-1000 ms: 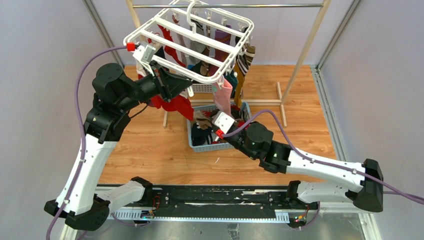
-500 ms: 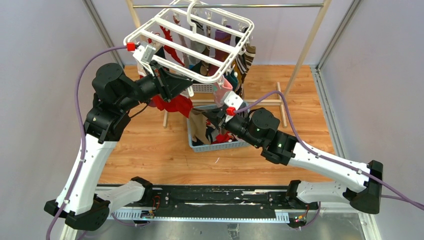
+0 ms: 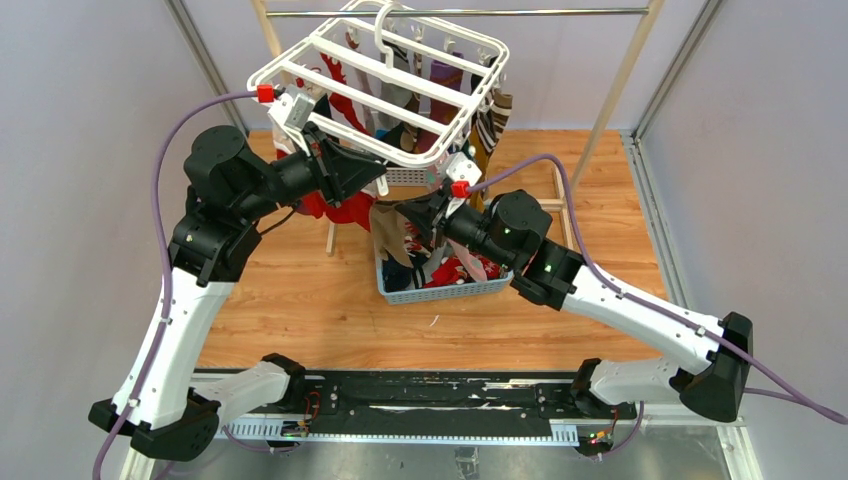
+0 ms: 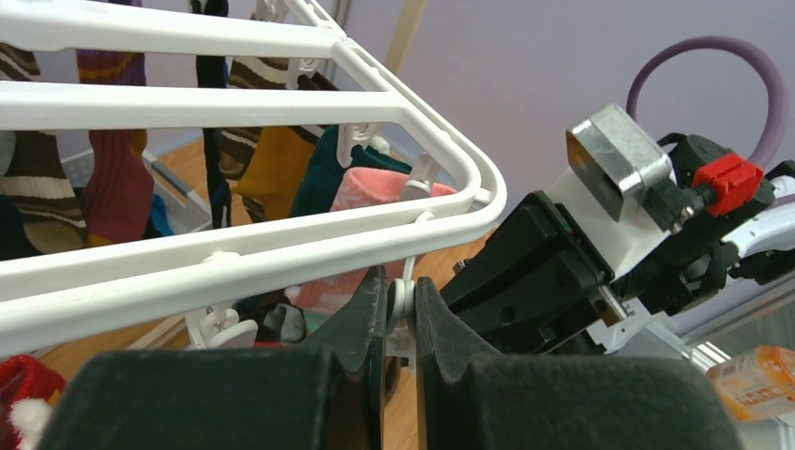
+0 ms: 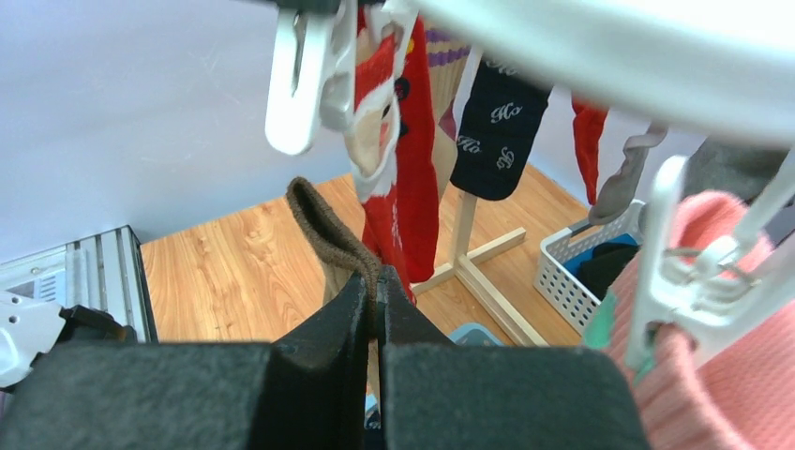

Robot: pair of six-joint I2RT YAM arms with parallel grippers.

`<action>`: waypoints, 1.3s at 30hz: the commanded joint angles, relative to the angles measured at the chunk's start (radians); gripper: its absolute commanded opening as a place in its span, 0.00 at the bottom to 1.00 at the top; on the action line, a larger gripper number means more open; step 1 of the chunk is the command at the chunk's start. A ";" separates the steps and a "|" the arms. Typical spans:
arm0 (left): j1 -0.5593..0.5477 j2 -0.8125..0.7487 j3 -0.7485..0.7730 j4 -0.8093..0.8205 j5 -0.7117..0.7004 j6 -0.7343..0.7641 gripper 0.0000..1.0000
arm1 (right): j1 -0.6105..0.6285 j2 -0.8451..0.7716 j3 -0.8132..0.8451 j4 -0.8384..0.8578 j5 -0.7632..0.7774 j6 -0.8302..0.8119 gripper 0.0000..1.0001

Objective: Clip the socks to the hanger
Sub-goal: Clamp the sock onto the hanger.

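white clip [image 4: 401,328] at the hanger [image 4: 281,251] edge pinched in left claw [image 4: 400,289]; right claw [image 5: 375,289] grips brown sock [image 5: 323,225].

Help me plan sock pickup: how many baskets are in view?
2. A blue mesh basket sits between the two arms, near the front edge of the hanger; a white basket stands farther back, beneath it. Hanging socks could hide more.

Your left arm reaches up, left gripper [image 3: 372,172] pinched on a clip [image 4: 401,305]. Your right arm stretches inward, right gripper [image 3: 408,214] clamped on a brown sock [image 5: 323,225].
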 commanded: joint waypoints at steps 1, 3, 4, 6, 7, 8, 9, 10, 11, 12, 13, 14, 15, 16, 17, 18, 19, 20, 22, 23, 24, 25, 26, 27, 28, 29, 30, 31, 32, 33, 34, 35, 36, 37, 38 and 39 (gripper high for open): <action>0.001 0.005 -0.009 -0.041 0.061 0.023 0.07 | -0.044 0.004 0.064 0.011 -0.078 0.046 0.00; 0.000 0.007 -0.008 -0.042 0.063 0.025 0.07 | -0.051 0.006 0.074 0.002 -0.092 0.043 0.00; 0.000 0.007 -0.008 -0.042 0.063 0.027 0.07 | -0.053 0.006 0.079 0.000 -0.097 0.040 0.00; 0.000 0.010 -0.009 -0.043 0.064 0.031 0.07 | -0.055 0.005 0.087 -0.006 -0.107 0.036 0.00; 0.000 0.011 -0.008 -0.043 0.064 0.032 0.07 | -0.056 0.006 0.091 -0.009 -0.111 0.033 0.00; 0.001 0.013 -0.007 -0.044 0.063 0.033 0.07 | -0.059 0.006 0.094 -0.011 -0.114 0.031 0.00; 0.001 0.014 -0.006 -0.045 0.063 0.033 0.07 | -0.061 0.008 0.099 -0.014 -0.118 0.031 0.00; 0.000 0.015 -0.005 -0.046 0.063 0.033 0.07 | -0.063 0.008 0.101 -0.018 -0.121 0.030 0.00; 0.000 0.017 -0.004 -0.047 0.064 0.033 0.07 | -0.065 0.008 0.104 -0.019 -0.124 0.029 0.00; 0.000 0.018 -0.004 -0.047 0.065 0.033 0.07 | -0.068 0.008 0.106 -0.020 -0.129 0.029 0.00; 0.000 0.018 -0.004 -0.047 0.065 0.035 0.07 | -0.070 0.008 0.108 -0.021 -0.131 0.029 0.00; 0.000 0.018 -0.004 -0.046 0.064 0.035 0.07 | -0.072 0.006 0.109 -0.022 -0.132 0.028 0.00; 0.000 0.018 -0.004 -0.047 0.064 0.035 0.07 | -0.074 0.005 0.110 -0.023 -0.132 0.027 0.00; 0.001 0.019 -0.004 -0.048 0.064 0.035 0.07 | -0.076 0.005 0.111 -0.021 -0.132 0.027 0.00; 0.000 0.019 -0.004 -0.049 0.065 0.035 0.07 | -0.079 0.003 0.111 -0.021 -0.133 0.027 0.00; 0.000 0.020 -0.004 -0.049 0.065 0.035 0.07 | -0.080 0.002 0.113 -0.023 -0.133 0.027 0.00; 0.000 0.020 -0.004 -0.048 0.065 0.035 0.07 | -0.082 0.001 0.114 -0.022 -0.135 0.027 0.00; 0.000 0.020 -0.004 -0.048 0.063 0.033 0.07 | -0.083 -0.001 0.114 -0.021 -0.136 0.026 0.00; 0.000 0.021 -0.004 -0.047 0.061 0.032 0.07 | -0.083 -0.005 0.114 -0.022 -0.142 0.026 0.00; 0.000 0.020 -0.004 -0.046 0.062 0.032 0.07 | -0.083 -0.007 0.113 -0.022 -0.145 0.026 0.00; 0.000 0.021 -0.004 -0.046 0.060 0.030 0.07 | -0.083 -0.009 0.111 -0.023 -0.147 0.023 0.00; 0.000 0.021 -0.004 -0.047 0.061 0.030 0.07 | -0.083 -0.010 0.111 -0.025 -0.147 0.023 0.00; 0.000 0.020 -0.004 -0.046 0.063 0.030 0.07 | -0.083 -0.012 0.110 -0.026 -0.145 0.023 0.00; 0.000 0.020 -0.006 -0.046 0.063 0.030 0.07 | -0.083 -0.014 0.108 -0.026 -0.140 0.023 0.00; 0.001 0.019 -0.007 -0.047 0.063 0.031 0.07 | -0.083 -0.019 0.104 -0.025 -0.134 0.022 0.00; 0.001 0.018 -0.008 -0.047 0.063 0.034 0.07 | -0.083 -0.021 0.104 -0.022 -0.130 0.022 0.00; 0.000 0.017 -0.009 -0.048 0.061 0.037 0.07 | -0.084 -0.023 0.105 -0.019 -0.129 0.023 0.00; 0.000 0.017 -0.008 -0.049 0.060 0.041 0.07 | -0.085 -0.023 0.109 -0.017 -0.134 0.023 0.00; 0.000 0.015 -0.008 -0.049 0.060 0.046 0.07 | -0.086 -0.022 0.112 -0.017 -0.141 0.024 0.00; 0.000 0.014 -0.008 -0.050 0.059 0.048 0.07 | -0.086 -0.020 0.120 -0.021 -0.145 0.025 0.00; 0.000 0.013 -0.008 -0.051 0.057 0.051 0.07 | -0.086 -0.016 0.127 -0.026 -0.150 0.028 0.00; 0.000 0.012 -0.007 -0.051 0.057 0.055 0.07 | -0.086 -0.014 0.131 -0.028 -0.152 0.030 0.00; 0.000 0.011 -0.007 -0.052 0.056 0.058 0.07 | -0.086 -0.014 0.133 -0.029 -0.151 0.030 0.00; 0.000 0.009 -0.007 -0.053 0.054 0.062 0.07 | -0.086 -0.012 0.136 -0.028 -0.151 0.032 0.00; 0.000 0.008 -0.007 -0.054 0.053 0.065 0.07 | -0.087 -0.011 0.141 -0.027 -0.150 0.033 0.00; 0.001 0.008 -0.007 -0.057 0.053 0.069 0.07 | -0.088 -0.011 0.145 -0.026 -0.149 0.036 0.00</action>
